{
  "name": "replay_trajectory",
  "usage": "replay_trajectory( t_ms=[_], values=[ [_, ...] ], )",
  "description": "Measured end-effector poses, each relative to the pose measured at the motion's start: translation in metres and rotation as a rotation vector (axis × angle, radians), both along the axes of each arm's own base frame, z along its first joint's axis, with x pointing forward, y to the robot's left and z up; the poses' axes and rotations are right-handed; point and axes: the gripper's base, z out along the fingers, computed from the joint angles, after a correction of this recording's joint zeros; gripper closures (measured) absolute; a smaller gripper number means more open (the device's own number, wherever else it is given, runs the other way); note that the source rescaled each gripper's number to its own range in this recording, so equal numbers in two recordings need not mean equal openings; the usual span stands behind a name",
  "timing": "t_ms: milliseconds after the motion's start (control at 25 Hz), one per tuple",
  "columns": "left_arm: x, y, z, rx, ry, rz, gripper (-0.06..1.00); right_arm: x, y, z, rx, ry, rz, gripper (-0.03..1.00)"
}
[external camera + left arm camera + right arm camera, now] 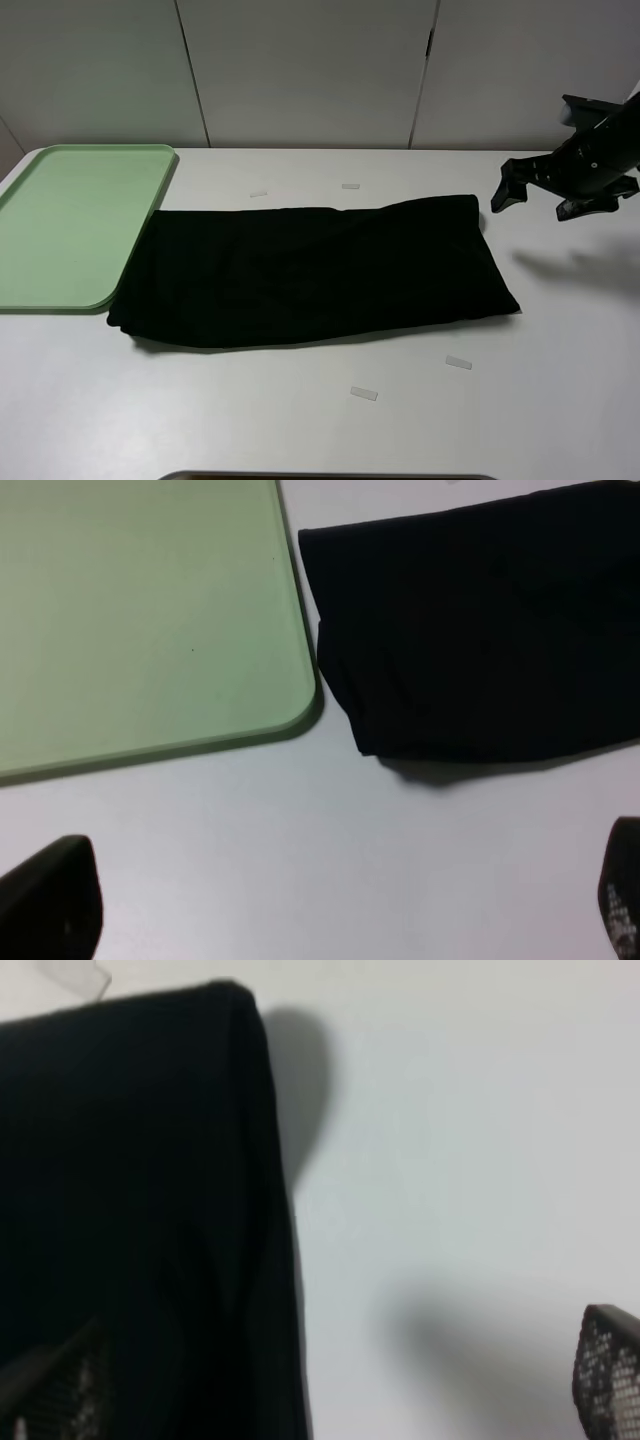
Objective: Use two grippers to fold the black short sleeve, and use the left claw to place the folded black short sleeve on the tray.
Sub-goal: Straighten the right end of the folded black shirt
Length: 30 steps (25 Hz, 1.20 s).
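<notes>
Plainly both gape, empty — left tool (pixel 335 920) near the tray (pixel 150 610), right tool (pixel 545 200) beside the black short sleeve (pixel 310 270).

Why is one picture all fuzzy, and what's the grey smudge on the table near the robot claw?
Right wrist view: the black short sleeve looks soft and out of focus. Exterior high view: sharp; the smudge is the shadow of the right gripper on the table.

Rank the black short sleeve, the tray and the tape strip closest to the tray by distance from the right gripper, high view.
1. Black short sleeve, centre, beside the right gripper.
2. Tape strip, behind it.
3. Tray, far left.
</notes>
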Motion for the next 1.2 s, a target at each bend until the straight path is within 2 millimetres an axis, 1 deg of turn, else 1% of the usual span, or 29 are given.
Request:
replay_trajectory(
  t_ms=[240,480,640,840,1000,1120,1200],
  values=[
    [0.0,0.0,0.0,0.0,0.0,0.0,-0.05,0.025,-0.002,-0.02,0.006,0.025,-0.003,-0.03],
    [0.0,0.0,0.0,0.0,0.0,0.0,-0.05,0.042,-0.003,-0.044,0.019,0.062,-0.011,-0.03],
    [0.0,0.0,0.0,0.0,0.0,0.0,-0.05,0.043,-0.001,-0.054,0.047,0.091,-0.028,-0.03],
    [0.0,0.0,0.0,0.0,0.0,0.0,-0.05,0.036,0.004,-0.055,0.098,0.171,0.007,-0.03],
    [0.0,0.0,0.0,0.0,0.0,0.0,-0.05,0.035,0.007,-0.055,0.112,0.183,0.032,-0.03],
    [0.0,0.0,0.0,0.0,0.0,0.0,-0.05,0.035,0.016,-0.056,0.147,0.186,0.071,-0.03],
    [0.0,0.0,0.0,0.0,0.0,0.0,-0.05,0.034,0.022,-0.063,0.177,0.205,0.1,-0.03]
  ],
)
